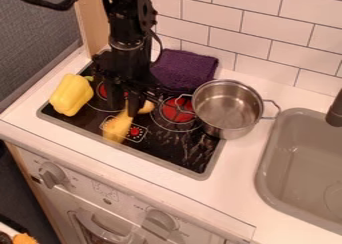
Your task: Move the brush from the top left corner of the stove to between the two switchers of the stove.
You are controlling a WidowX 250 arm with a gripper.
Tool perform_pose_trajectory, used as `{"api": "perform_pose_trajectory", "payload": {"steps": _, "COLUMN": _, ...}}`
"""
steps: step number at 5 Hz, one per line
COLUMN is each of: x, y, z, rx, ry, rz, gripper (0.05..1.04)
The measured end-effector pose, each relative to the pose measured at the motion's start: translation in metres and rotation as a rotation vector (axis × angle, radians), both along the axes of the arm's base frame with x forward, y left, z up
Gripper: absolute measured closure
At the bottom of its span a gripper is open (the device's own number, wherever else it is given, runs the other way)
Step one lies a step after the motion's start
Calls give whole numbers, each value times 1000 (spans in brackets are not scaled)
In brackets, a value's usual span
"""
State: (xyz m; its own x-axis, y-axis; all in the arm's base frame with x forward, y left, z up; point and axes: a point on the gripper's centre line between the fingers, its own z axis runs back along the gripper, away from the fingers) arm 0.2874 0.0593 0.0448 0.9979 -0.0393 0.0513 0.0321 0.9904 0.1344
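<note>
The gripper [125, 108] hangs low over the stove [170, 150]; I cannot tell how far open it is or whether it has hold of the brush [117, 128]. The brush is right at its tip, wide end toward the stove's front edge. A yellow pepper [71, 94] sits to the left, a folded purple towel [185, 69] behind, a metal pot [227, 108] to the right, then the sink [263, 170].
</note>
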Motion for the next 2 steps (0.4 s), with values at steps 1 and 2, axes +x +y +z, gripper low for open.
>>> {"api": "perform_pose_trajectory", "payload": {"steps": 1, "x": 0, "y": 0, "z": 0, "rx": 6, "ry": -1, "rz": 8, "gripper": 164}}
{"api": "perform_pose_trajectory", "payload": {"steps": 2, "x": 1, "y": -3, "z": 1, "rx": -13, "ry": -4, "rz": -9, "gripper": 75}}
